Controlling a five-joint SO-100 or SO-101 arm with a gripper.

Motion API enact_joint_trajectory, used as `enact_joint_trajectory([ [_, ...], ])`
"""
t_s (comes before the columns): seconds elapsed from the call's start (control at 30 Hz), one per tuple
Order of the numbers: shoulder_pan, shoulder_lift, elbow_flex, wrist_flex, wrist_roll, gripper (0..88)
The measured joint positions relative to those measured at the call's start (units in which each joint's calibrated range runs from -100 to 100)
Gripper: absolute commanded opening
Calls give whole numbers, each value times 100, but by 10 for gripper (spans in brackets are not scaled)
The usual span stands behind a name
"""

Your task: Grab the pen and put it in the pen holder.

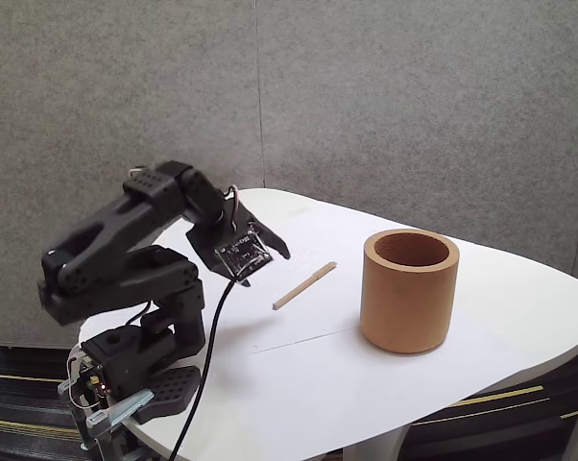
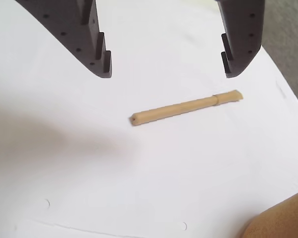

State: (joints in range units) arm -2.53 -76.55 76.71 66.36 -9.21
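A grey fabric partition wall [image 1: 366, 106] backs a rounded white surface [image 1: 481, 384] in the fixed view, where a black SO-100-type arm [image 1: 126, 259] is clamped at the near left edge, folded low with its upper link reaching toward the middle of the surface and a black cable [image 1: 207, 355] trailing down from the wrist. To the right in that view stands the pen holder [image 1: 409, 291], a wide, thick-walled tan-brown cup, upright and open at the top, its rounded side also edging into the bottom right corner of the wrist view [image 2: 282, 220]. Between the arm and the pen holder lies the pen [image 1: 304, 285], a thin light-tan wooden stick resting flat on the surface, well apart from the cup and angled from lower left to upper right in the fixed view. The gripper [image 2: 168, 74] hangs above the surface in the wrist view, its two dark, notched fingers [image 2: 97, 54] spread wide with nothing between them, their tips just short of the pen [image 2: 186, 107] and not touching it. In that view the stick lies nearly crosswise below the gap, one end cut flat, the other showing a short, slightly narrower section.
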Motion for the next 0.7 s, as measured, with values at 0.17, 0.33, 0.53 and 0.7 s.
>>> enact_joint_trajectory([
  [0.17,7,1710,-1588,-17,-703,313],
  [0.33,140,3192,-3195,-25,-1534,313],
  [0.53,125,4471,-4522,-25,-2540,313],
  [0.7,132,5182,-4756,-25,-3199,313],
])
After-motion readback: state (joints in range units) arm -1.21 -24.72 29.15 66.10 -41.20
